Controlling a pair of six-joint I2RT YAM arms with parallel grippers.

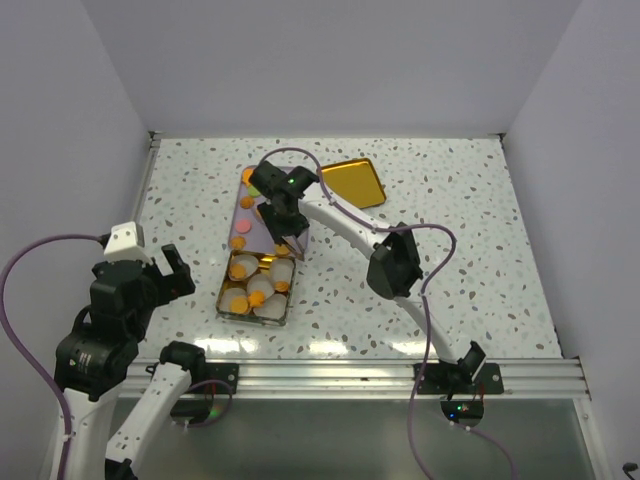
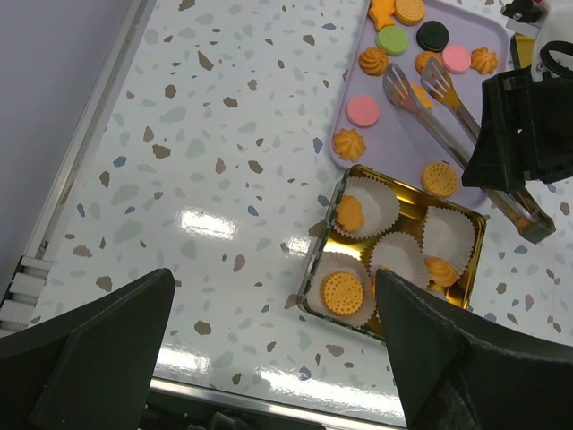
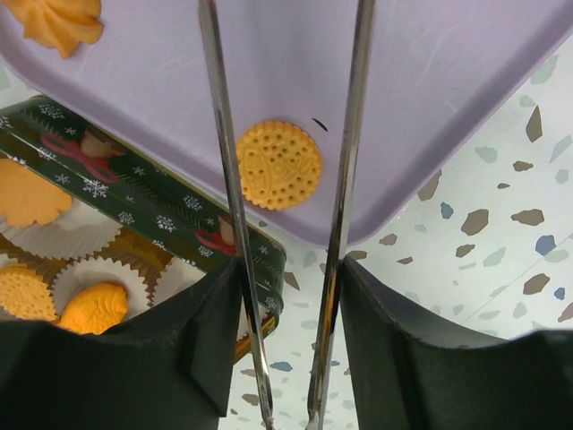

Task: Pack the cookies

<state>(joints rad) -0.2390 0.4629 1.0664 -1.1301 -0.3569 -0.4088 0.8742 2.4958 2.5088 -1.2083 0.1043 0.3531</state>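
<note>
Pinching tongs [image 3: 219,134], R gripper [image 3: 291,333] is nearer: round cookie [image 3: 278,165] lies ahead betw. the spread tong arms, on tray [image 3: 439,98].

The tongs [image 3: 350,134] and a seemingly swirled cookie [image 3: 55,21] are cropped above.

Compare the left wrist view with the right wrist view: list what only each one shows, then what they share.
Only the left wrist view: the green cookie, the black cookie and the pink cookies on the lavender tray, plus the spatula tips of the tongs.
Only the right wrist view: the green Christmas-patterned side wall of the tin.
Both: the round orange biscuit on the tray beside the tin, the paper cups in the tin, and the right gripper closing on the tongs.
</note>
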